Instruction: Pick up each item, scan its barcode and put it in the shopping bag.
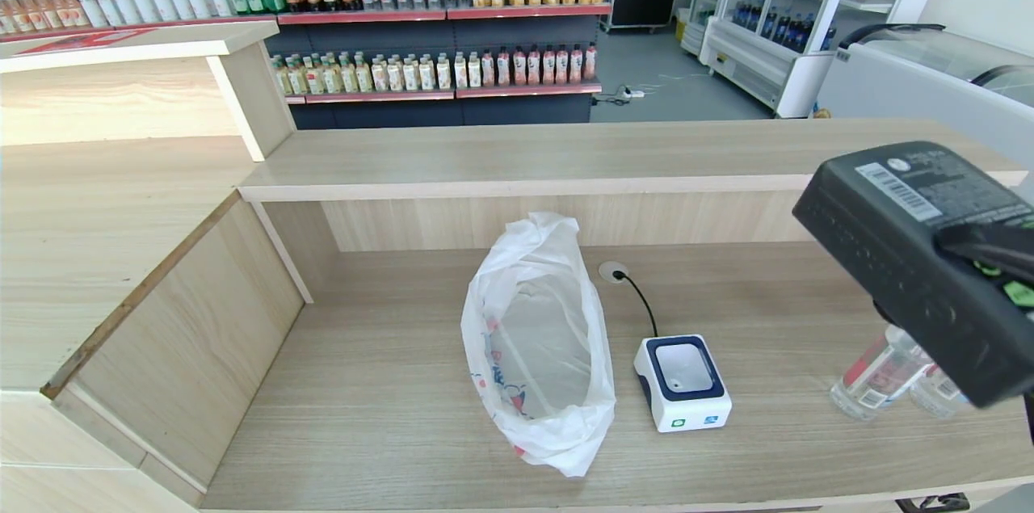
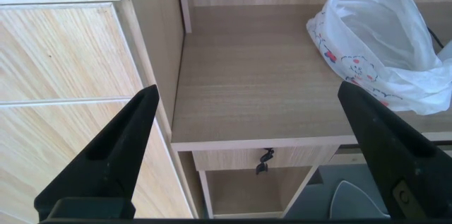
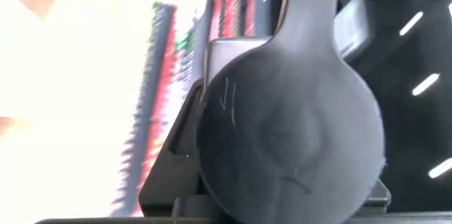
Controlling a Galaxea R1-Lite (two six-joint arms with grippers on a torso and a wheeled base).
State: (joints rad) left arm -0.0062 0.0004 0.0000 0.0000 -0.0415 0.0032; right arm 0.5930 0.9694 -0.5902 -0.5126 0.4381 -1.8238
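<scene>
A white plastic shopping bag [image 1: 537,335] lies open-mouthed in the middle of the lower counter, also in the left wrist view [image 2: 381,33]. Right of it stands a white barcode scanner [image 1: 683,380] with a dark window. Two clear bottles with red labels [image 1: 876,376] rest at the counter's right. They are partly hidden by a black block with a white barcode label [image 1: 905,254], raised on my right arm close to the head camera. A dark round shape [image 3: 289,132] is blurred in the right wrist view. My left gripper [image 2: 247,160] hangs open and holds nothing above the counter's front left corner.
A raised wooden ledge [image 1: 565,157] runs behind the lower counter, and a wooden side panel [image 1: 186,351] closes its left end. The scanner's black cable [image 1: 638,295] leads to a grommet. Drink shelves [image 1: 436,69] and fridges stand beyond. A key [image 2: 265,160] hangs below the counter's edge.
</scene>
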